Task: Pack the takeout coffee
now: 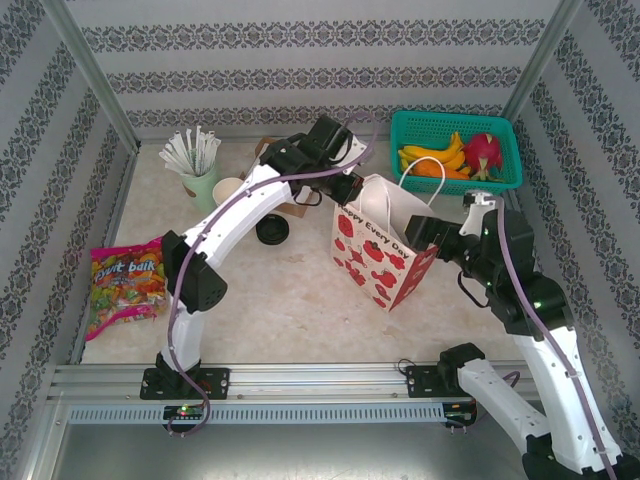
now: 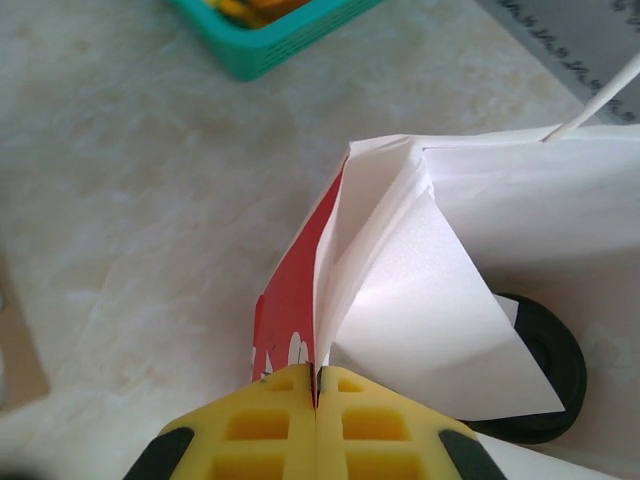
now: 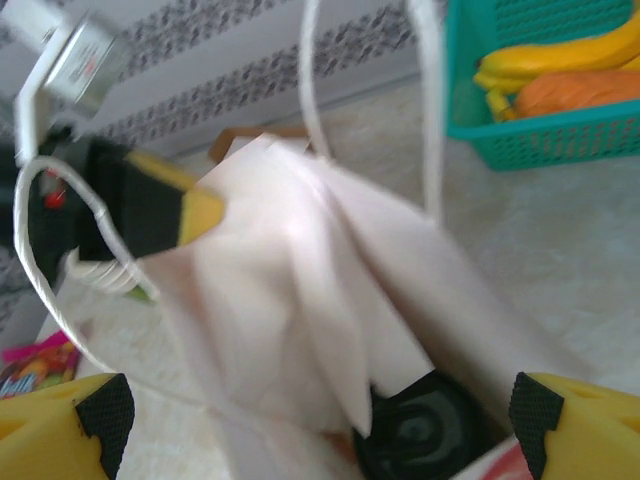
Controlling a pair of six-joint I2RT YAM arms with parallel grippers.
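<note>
**Bag mouth pinched open, one cup inside, right arm free**

Your left fingers (image 2: pixel 270 435) are pressed together on the rim of the paper bag (image 1: pixel 385 255). They pinch one folded corner at the bag's far-left edge and nothing else. Your right fingers (image 3: pixel 565 420) are spread wide and hold nothing. They hang above the bag's near-right edge, one to each side of its mouth as the wrist camera looks down into it.

At the bottom of the bag a coffee cup (image 3: pixel 420 435) stands with its black lid up. The left wrist view catches the same lid beyond a flap of white lining that sags over it. I judge the step in hand to be holding the bag open, with one cup already packed.

Left of the bag and well apart from it, a round black lid (image 1: pixel 272 232) shows on the counter (image 1: pixel 300 300). From above I cannot tell whether a cup stands under it. The cup of straws (image 1: pixel 200 175) is further left of the bag, and the green basket (image 1: pixel 455 150) is behind the bag to its right.

If that lid caps another coffee, the next move is to fetch it. Three things matter:

- **Left pinch:** hold it firm and draw the rim outward, since the lining folds in over the space beside the packed cup.
- **Right fingers:** lift them clear of the cord handles (image 3: pixel 430 120) just beside them before they travel.
- **Lowering the cup:** bring it down upright next to the first one, not onto its lid.
</note>
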